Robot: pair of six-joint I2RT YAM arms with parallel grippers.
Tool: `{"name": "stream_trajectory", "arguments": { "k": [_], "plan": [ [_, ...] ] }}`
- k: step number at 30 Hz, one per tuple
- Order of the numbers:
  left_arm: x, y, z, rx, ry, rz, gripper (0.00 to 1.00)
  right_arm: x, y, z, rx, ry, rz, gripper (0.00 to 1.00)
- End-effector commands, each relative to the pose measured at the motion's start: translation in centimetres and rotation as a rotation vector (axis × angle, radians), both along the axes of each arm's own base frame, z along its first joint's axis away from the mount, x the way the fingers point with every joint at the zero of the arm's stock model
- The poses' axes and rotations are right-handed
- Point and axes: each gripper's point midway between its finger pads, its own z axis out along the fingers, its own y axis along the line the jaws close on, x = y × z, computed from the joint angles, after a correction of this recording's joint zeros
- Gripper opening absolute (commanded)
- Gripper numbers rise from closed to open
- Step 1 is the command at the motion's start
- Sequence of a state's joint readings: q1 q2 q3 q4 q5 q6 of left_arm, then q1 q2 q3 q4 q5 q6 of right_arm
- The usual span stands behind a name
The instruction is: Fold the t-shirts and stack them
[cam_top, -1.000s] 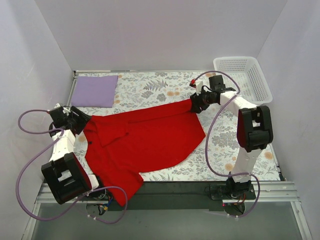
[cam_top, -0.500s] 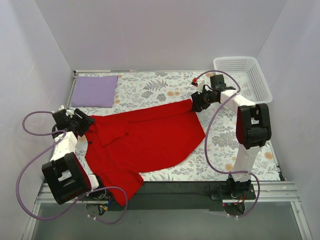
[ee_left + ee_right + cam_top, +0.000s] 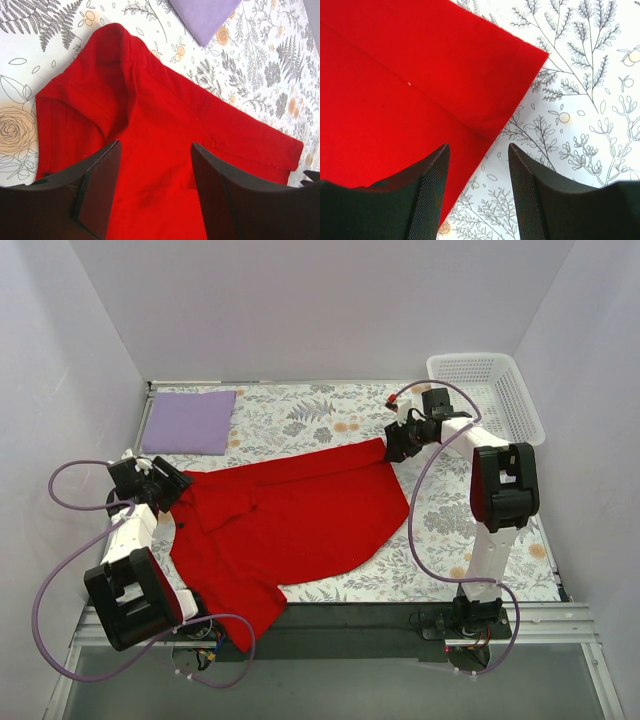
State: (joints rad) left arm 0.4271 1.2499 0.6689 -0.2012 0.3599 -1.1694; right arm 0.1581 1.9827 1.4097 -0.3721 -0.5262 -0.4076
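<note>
Overhead, red t-shirt [image 3: 290, 520] spread, white basket [image 3: 490, 390] seen only there, wrist views show left claw [image 3: 155, 146], right claw [image 3: 478, 147] parted, empty.

Spread t-shirt [image 3: 290, 515]: solid red. Folded t-shirt [image 3: 188, 421], far left: plain lilac. Tabletop [image 3: 300, 412]: white, grey fern and leaf line-print, peach blossoms. Basket [image 3: 488, 390], far right: white lattice. Fingers [image 3: 95, 200]: black. Cables [image 3: 410, 528]: purple.
</note>
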Motion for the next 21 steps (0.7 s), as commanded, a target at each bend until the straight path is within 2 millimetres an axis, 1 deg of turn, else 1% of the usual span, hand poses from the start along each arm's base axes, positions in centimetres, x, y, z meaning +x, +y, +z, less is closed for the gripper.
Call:
{"name": "stream_trajectory", "arguments": {
  "k": [1, 5, 7, 8, 11, 15, 21],
  "plan": [
    [0.1, -0.3, 0.9, 0.029, -0.039, -0.022, 0.57, 1.7, 0.5, 1.7, 0.034, -0.036, -0.007, 0.57],
    [0.2, -0.2, 0.9, 0.032, -0.037, -0.022, 0.57, 2.7, 1.0, 0.9, 0.053, -0.009, -0.014, 0.57],
    [0.1, -0.2, 0.9, 0.034, -0.036, -0.020, 0.57, 3.1, 1.2, 0.8, 0.062, -0.005, -0.015, 0.56],
    [0.2, -0.2, 1.0, 0.036, -0.039, -0.021, 0.57, 3.2, 1.2, 0.1, 0.059, 0.009, -0.020, 0.56],
    [0.2, -0.2, 1.0, 0.036, -0.039, -0.021, 0.57, 3.5, 1.1, -0.6, 0.049, 0.018, -0.028, 0.56],
    [0.2, -0.3, 1.0, 0.034, -0.038, -0.024, 0.57, 3.0, 1.2, -1.8, 0.053, 0.051, -0.026, 0.54],
    [0.2, -0.4, 1.0, 0.030, -0.041, -0.027, 0.57, 1.6, 1.0, -3.0, 0.045, 0.088, -0.019, 0.44]
  ]
}}
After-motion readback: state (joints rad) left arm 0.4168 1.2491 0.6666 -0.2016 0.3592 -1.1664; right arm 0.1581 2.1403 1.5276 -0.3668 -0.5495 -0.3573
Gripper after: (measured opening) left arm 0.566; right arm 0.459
